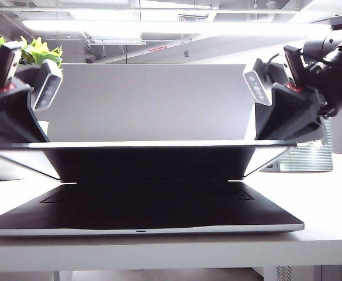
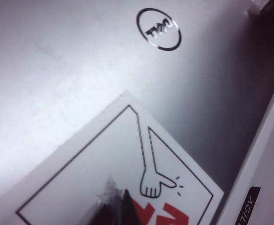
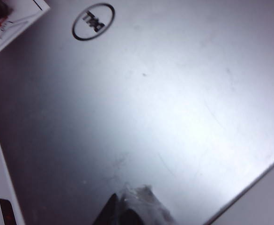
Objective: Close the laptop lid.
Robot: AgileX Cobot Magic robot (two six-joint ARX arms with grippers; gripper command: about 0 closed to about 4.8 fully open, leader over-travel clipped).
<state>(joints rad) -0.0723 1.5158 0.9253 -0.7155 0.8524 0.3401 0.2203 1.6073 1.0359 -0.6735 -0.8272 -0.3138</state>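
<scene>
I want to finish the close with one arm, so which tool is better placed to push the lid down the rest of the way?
Neither clearly. The lid is partly lowered, level. The left tool sits over the sticker side, the right tool over bare metal. Both look similarly placed, so pressing together seems safest.

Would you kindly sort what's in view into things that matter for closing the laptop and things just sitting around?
Belongs to the job:
- laptop lid, partly lowered
- laptop base
- left pincer, on the lid's outside
- right pincer, on the lid's outside

Just lying about:
- green plant
- white table
- white sticker on the lid
</scene>
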